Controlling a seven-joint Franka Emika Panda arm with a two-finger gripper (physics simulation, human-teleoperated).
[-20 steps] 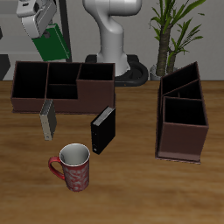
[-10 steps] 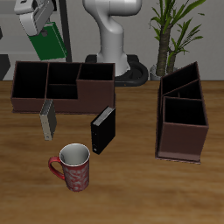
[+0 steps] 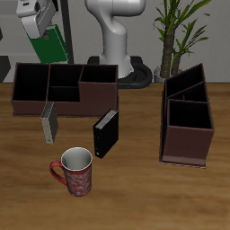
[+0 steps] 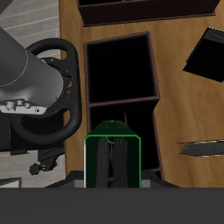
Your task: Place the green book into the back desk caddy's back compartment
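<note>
My gripper (image 3: 42, 32) is shut on the green book (image 3: 49, 43) and holds it tilted in the air, above the back edge of the back desk caddy (image 3: 63, 106). That caddy is a long maroon-brown box with black compartments, its long side facing the front. In the wrist view the green book (image 4: 112, 156) stands edge-on between the fingers of my gripper (image 4: 112, 178), with the caddy's open compartments (image 4: 150, 83) below it.
A black book (image 3: 106, 133) and a grey book (image 3: 48, 122) stand on the table in front of the caddy. A red patterned mug (image 3: 75, 171) stands nearer the front edge. A second caddy (image 3: 187, 142) sits end-on across the table. The robot base (image 3: 117, 40) and a plant (image 3: 176, 31) are behind.
The gripper with the green book has shifted slightly sideways toward the caddy's outer end, then held still. Nothing else moved.
</note>
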